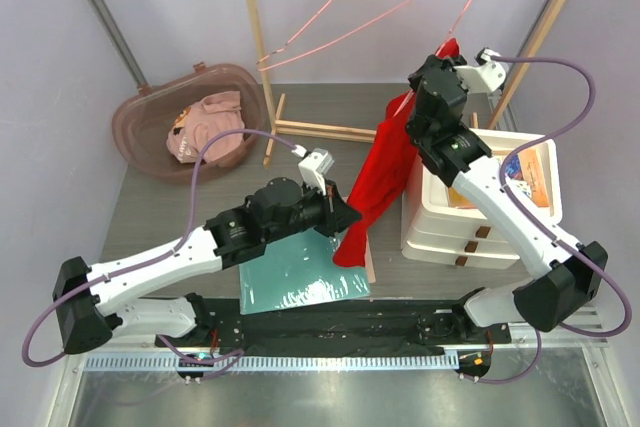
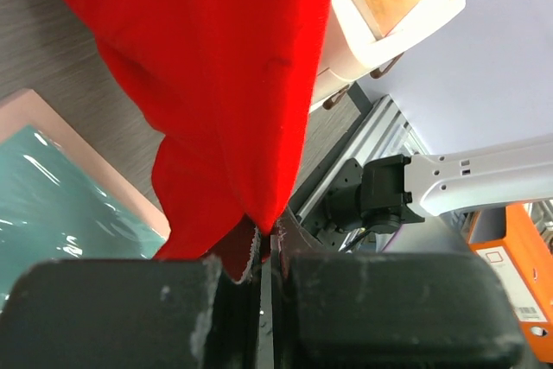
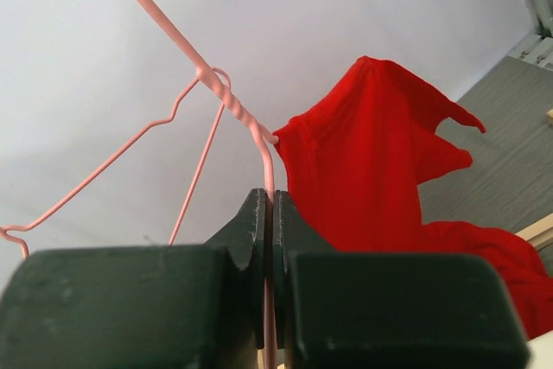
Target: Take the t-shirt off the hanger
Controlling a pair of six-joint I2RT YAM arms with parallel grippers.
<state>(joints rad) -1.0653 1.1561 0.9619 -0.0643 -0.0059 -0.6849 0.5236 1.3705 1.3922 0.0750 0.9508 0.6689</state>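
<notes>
Top camera looks down from behind; both close wrist cameras share the t-shirt (image 1: 388, 162).

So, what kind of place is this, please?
Probably a robotics lab set up for laundry practice: two table-mounted arms, a wooden garment rack with a pink wire hanger, and a basket of clothes.

On the table (image 1: 160, 217), a basket (image 1: 138, 115) sits at 10 o'clock with clothes (image 1: 210, 127) in it. A rack (image 1: 255, 37) stands at 12 o'clock with the hanger (image 1: 340, 17) up at its rail, and stacked boxes (image 1: 428, 219) sit at 3 o'clock. The t-shirt (image 1: 385, 162) hangs just left of the boxes, and a flat packet (image 1: 300, 272) lies at 6 o'clock, beside its lower end.
</notes>
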